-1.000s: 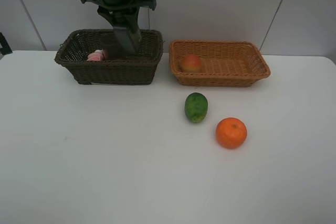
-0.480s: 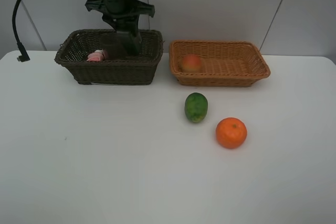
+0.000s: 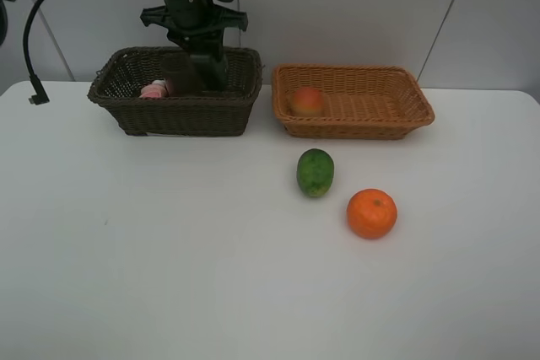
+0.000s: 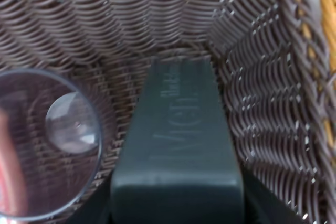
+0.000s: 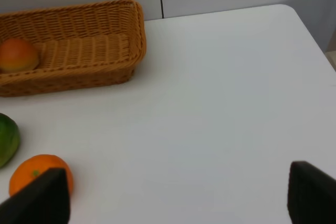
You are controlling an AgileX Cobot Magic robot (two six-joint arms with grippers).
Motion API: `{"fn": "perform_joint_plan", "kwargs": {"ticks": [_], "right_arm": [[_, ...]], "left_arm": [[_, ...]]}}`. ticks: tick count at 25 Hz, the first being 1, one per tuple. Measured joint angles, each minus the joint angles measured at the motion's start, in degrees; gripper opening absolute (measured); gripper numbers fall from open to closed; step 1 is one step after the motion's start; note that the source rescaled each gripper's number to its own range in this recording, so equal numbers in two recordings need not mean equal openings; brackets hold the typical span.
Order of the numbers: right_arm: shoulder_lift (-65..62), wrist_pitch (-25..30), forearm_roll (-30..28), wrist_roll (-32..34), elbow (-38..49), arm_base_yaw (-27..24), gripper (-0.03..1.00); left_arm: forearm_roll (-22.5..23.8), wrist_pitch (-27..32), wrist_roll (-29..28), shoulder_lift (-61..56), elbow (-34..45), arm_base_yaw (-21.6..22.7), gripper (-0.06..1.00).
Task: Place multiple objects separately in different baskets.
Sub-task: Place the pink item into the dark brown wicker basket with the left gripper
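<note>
My left gripper (image 3: pixel 199 55) reaches down into the dark brown basket (image 3: pixel 169 115), shut on the black rectangular bottle (image 4: pixel 178 145), whose lower end is near the basket floor. Beside it in this basket lie the translucent cup (image 4: pixel 50 140) and the pink bottle (image 3: pixel 156 88). The peach-like fruit (image 3: pixel 307 100) rests in the orange-tan basket (image 3: pixel 371 124). On the white table in front of that basket sit the green fruit (image 3: pixel 315 171) and the orange (image 3: pixel 371 212). My right gripper (image 5: pixel 178 198) is open over the table with nothing between its fingers; it is out of the high view.
A black cable (image 3: pixel 34 31) hangs at the far left over the table's back edge. The two baskets stand side by side along the table's back edge. A white wall rises right behind them.
The left arm has sunk a little, lowering the black bottle deeper into the dark basket. The fruits and baskets have not moved.
</note>
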Motion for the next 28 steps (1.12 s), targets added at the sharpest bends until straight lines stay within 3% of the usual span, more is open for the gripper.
{"fn": "perform_joint_plan", "kwargs": {"ticks": [13, 23, 25, 28], "right_arm": [[0.0, 0.0, 0.0, 0.0, 0.0, 0.0, 0.75], [0.0, 0.0, 0.0, 0.0, 0.0, 0.0, 0.75], [0.0, 0.0, 0.0, 0.0, 0.0, 0.0, 0.75], [0.0, 0.0, 0.0, 0.0, 0.0, 0.0, 0.75]], "left_arm": [[-0.3, -0.5, 3.8, 0.5, 0.0, 0.0, 0.51], [-0.3, -1.7, 10.2, 1.2, 0.1, 0.0, 0.51], [-0.3, -1.8, 11.7, 1.5, 0.1, 0.0, 0.55], [-0.3, -2.4, 12.6, 1.5, 0.1, 0.0, 0.77]]}}
